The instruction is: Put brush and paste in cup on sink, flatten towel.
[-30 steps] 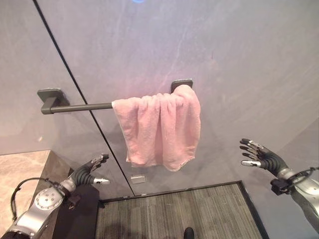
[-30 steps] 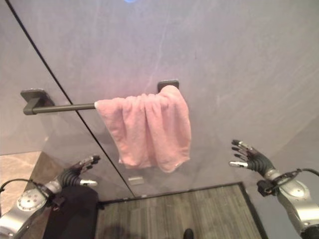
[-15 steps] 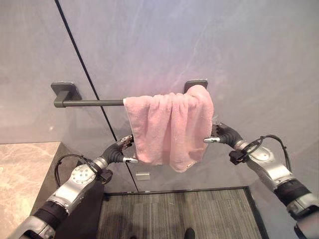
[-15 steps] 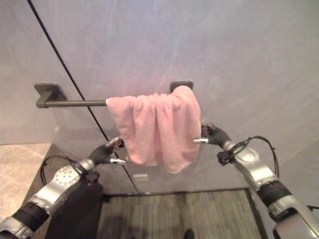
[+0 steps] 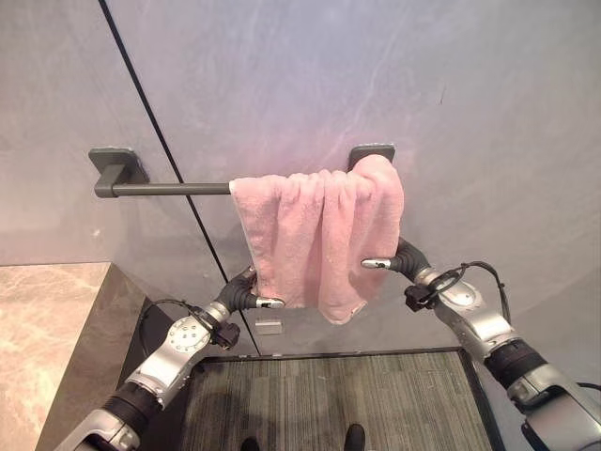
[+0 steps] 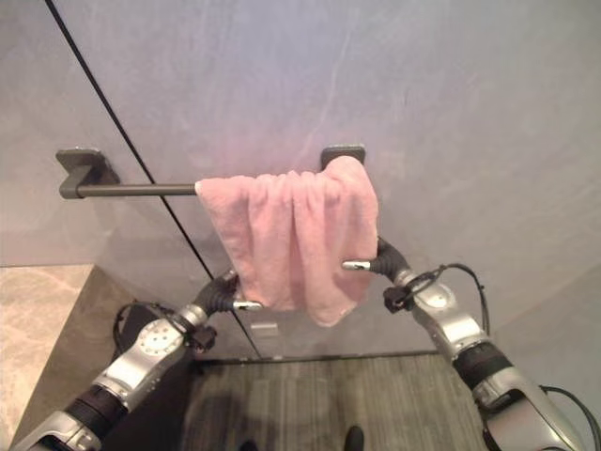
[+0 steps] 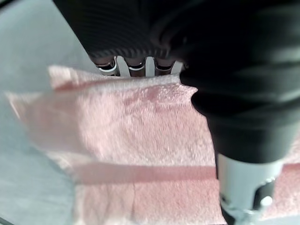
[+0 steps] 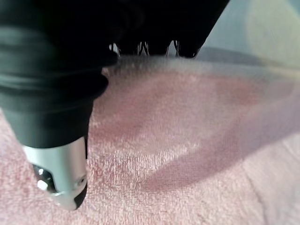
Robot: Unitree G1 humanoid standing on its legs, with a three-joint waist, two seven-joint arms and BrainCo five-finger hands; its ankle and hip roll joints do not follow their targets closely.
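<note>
Both hands have reached the pink towel (image 5: 317, 232): left hand (image 5: 242, 293) and right hand (image 5: 399, 260) fingers hidden behind it, grip unreadable.

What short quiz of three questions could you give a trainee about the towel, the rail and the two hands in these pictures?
1. True or false: the pink towel is spread flat along the whole rail.
2. Which end of the rail is bare: A, the robot's left; B, the robot's right?
3. Where is each hand?

Key:
1. False; it is bunched.
2. A.
3. Left hand at the towel's lower left edge, right hand at its right edge, fingers behind the cloth.
</note>
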